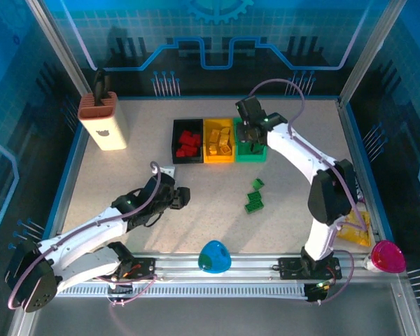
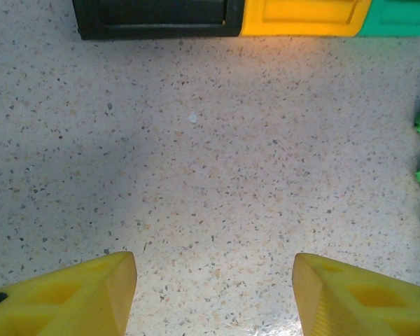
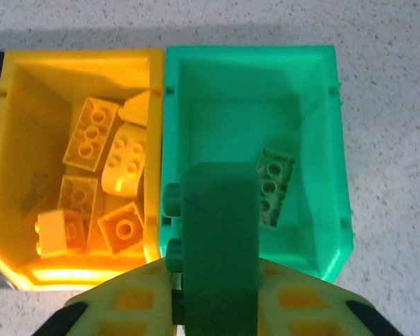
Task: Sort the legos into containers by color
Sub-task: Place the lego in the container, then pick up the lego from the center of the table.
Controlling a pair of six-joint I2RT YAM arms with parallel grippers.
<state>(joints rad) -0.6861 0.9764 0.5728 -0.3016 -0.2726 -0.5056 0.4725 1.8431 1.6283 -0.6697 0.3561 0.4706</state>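
Note:
The containers stand in a row at the back: a black bin (image 1: 176, 142) with red legos (image 1: 189, 143), a yellow bin (image 1: 208, 143) with several yellow legos (image 3: 91, 133), and a green bin (image 3: 315, 140). My right gripper (image 3: 213, 308) hovers over the green bin's near left corner, shut on a dark green lego (image 3: 217, 238) held on edge with its studs to the left. One green lego (image 3: 274, 187) lies inside that bin. My left gripper (image 2: 213, 294) is open over bare table, nothing between its fingers (image 2: 91, 294). More green legos (image 1: 255, 197) lie loose on the table right of it.
A tan knife block (image 1: 103, 120) stands at the back left. A blue bowl (image 1: 214, 256) sits at the near edge, a pink bowl (image 1: 387, 257) at the near right, and a yellow snack packet (image 1: 355, 227) by the right arm's base.

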